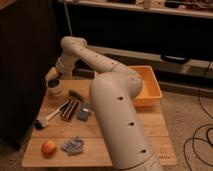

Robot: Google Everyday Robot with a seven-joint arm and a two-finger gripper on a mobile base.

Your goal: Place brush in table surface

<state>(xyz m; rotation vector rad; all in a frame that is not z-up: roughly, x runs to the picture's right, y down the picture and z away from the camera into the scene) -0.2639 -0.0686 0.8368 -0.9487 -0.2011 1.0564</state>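
The brush (48,117) lies on the table surface (100,137) at the left, its white handle pointing right and its dark head (39,124) toward the left edge. My gripper (52,76) is at the table's far left corner, just above a white cup (54,89). It is well behind the brush and not touching it. My white arm (117,110) sweeps from the front centre up and over to that corner.
A dark red-brown striped block (70,109) and a small grey pad (84,113) lie right of the brush. A green item (75,94) lies behind them. An orange fruit (48,148) and a blue-grey cloth (74,145) lie at the front left. An orange bin (150,86) stands at the back right.
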